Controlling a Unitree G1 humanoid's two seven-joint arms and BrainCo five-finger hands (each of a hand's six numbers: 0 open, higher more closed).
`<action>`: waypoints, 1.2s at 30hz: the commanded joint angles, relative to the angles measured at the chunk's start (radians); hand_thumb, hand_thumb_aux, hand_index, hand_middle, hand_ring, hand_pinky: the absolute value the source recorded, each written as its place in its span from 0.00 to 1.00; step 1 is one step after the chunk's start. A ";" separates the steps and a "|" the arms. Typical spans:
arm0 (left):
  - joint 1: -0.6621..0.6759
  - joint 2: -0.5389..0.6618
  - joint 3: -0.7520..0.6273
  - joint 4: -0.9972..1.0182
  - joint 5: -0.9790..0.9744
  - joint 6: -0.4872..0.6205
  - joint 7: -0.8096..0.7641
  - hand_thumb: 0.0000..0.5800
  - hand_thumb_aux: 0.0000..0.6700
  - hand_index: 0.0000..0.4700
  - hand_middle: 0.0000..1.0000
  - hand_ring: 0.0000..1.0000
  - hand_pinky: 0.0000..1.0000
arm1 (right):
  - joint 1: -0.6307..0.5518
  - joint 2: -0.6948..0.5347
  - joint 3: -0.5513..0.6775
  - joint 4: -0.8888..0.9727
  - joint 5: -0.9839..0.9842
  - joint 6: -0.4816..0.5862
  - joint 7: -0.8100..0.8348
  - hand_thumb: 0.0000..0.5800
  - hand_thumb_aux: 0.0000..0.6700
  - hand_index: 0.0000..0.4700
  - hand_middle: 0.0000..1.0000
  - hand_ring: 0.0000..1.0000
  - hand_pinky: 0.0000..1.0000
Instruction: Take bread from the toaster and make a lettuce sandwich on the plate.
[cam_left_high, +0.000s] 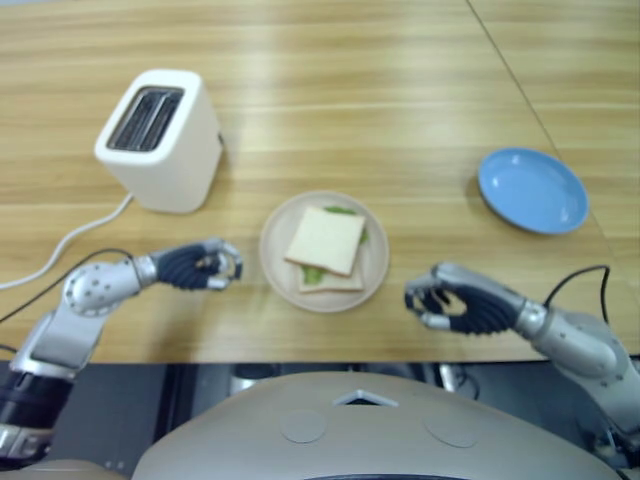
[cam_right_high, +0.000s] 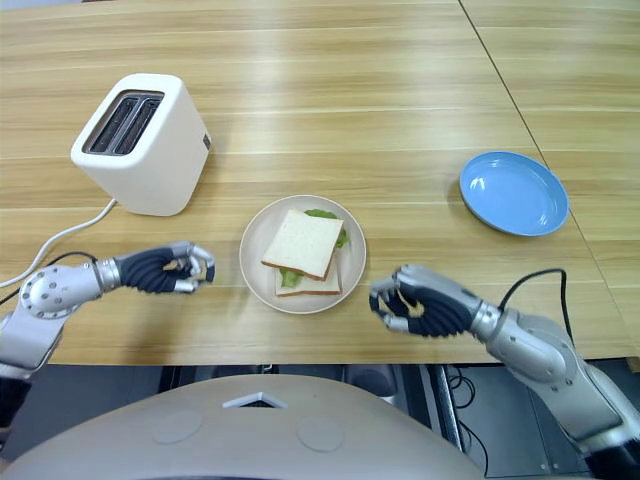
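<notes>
The plate (cam_left_high: 372, 275) lies on the table (cam_left_high: 350, 100) near the front edge and serves as the reference for all positions.

Sandwich: located on the plate. The bottom bread slice (cam_left_high: 335, 282) lies flat, with its edges roughly square to the front edge of the table. The top bread slice (cam_left_high: 327, 240) lies flat on it, turned slightly, so one corner points toward the far right. The lettuce (cam_right_high: 322, 214) shows between the slices at the far edge and at the near left.

Toaster (cam_left_high: 185, 160): upright, to the far left of the plate, well apart. The long axis of its slots runs from near left to far right. Its power cord (cam_left_high: 60, 250) trails to the left.

Blue plate (cam_left_high: 532, 190): to the far right of the plate, well apart.

Left hand (cam_left_high: 200, 267): just left of the plate, fingers curled in, nothing held.

Right hand (cam_left_high: 455, 305): right of the plate and slightly nearer, fingers curled in, nothing held
</notes>
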 joint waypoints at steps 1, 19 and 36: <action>0.020 0.006 -0.045 -0.050 0.047 0.040 -0.022 1.00 1.00 0.98 1.00 1.00 1.00 | 0.000 -0.015 0.038 -0.014 0.042 0.067 0.116 1.00 1.00 0.98 1.00 1.00 1.00; -0.205 -0.247 -0.361 0.269 0.238 0.210 0.003 1.00 1.00 0.98 1.00 1.00 1.00 | -0.568 0.312 0.372 0.538 -0.546 0.124 0.018 1.00 1.00 0.98 1.00 1.00 1.00; -0.681 -0.491 -0.273 0.792 0.363 0.119 0.481 0.00 0.00 0.00 0.00 0.00 0.00 | -1.054 0.434 0.350 0.979 -0.753 -0.003 -0.600 0.00 0.00 0.00 0.00 0.00 0.00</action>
